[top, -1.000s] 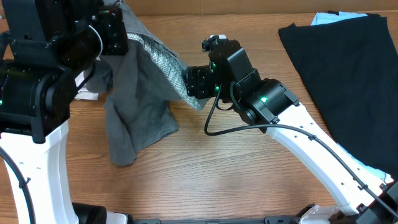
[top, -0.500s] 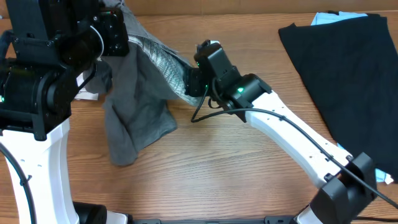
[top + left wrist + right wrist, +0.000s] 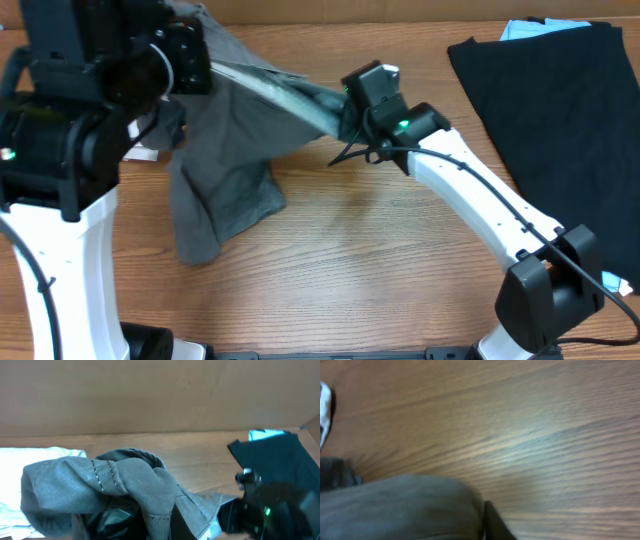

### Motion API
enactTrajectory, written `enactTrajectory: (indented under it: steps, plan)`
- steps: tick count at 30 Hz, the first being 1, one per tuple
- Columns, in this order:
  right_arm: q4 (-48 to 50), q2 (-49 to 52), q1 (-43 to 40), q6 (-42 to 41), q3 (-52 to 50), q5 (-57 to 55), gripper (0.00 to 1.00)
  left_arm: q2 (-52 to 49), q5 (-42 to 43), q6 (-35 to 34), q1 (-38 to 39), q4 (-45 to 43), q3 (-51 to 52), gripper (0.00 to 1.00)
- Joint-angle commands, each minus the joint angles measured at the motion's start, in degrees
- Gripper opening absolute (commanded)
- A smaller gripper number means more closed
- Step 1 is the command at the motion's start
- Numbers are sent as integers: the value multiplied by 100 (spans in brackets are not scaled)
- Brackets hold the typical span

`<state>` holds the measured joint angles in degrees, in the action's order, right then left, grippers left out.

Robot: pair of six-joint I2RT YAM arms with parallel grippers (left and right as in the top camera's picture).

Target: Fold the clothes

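The grey shorts (image 3: 225, 175) hang between my two grippers, their lower part draped on the wooden table. My left gripper (image 3: 195, 62) is at the top left, shut on one end of the waist. The bunched grey cloth (image 3: 125, 480) covers its fingers in the left wrist view. My right gripper (image 3: 346, 108) is shut on the other end of the waistband, which runs taut between the two. In the right wrist view, grey fabric (image 3: 395, 505) lies against one dark fingertip (image 3: 492, 522) above the table.
A large black garment (image 3: 560, 130) is spread over the right side of the table, with a pale blue piece (image 3: 540, 28) at its far edge. Something white (image 3: 140, 152) lies under the left arm. My right arm (image 3: 270, 505) shows in the left wrist view.
My right gripper has gone from open to shut on the waistband and moved right and down, pulling the band taut. The left gripper has stayed shut in place.
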<state>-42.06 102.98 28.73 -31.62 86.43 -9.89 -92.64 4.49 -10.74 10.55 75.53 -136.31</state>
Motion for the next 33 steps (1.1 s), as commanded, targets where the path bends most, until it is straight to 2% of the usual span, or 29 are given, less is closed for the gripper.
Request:
enactTrajectory:
  steps: [1, 3, 7, 15, 26, 33]
  plan:
    - [-140, -125, -616, 549, 81, 107, 4, 116, -487, -59, -79, -208, -151, 4]
    - [-223, -315, -911, 903, 273, 529, 4, 116, -680, -9, -76, -205, -151, 4]
    - [-632, -824, -1460, 1416, 881, 1176, 4, 125, -706, 518, -76, -208, -151, 4]
    - [-2470, -1491, -2017, 2258, 2820, 1451, 4, 197, -732, 824, -76, -205, -153, 4]
    - [-4509, -2221, -2017, 2459, 5145, 1078, 4, 1360, -1305, 820, -76, 66, -153, 4]
    - [-5246, -2949, -2017, 2437, 5729, 925, 4, 2090, -1307, 713, -76, 695, -153, 4]
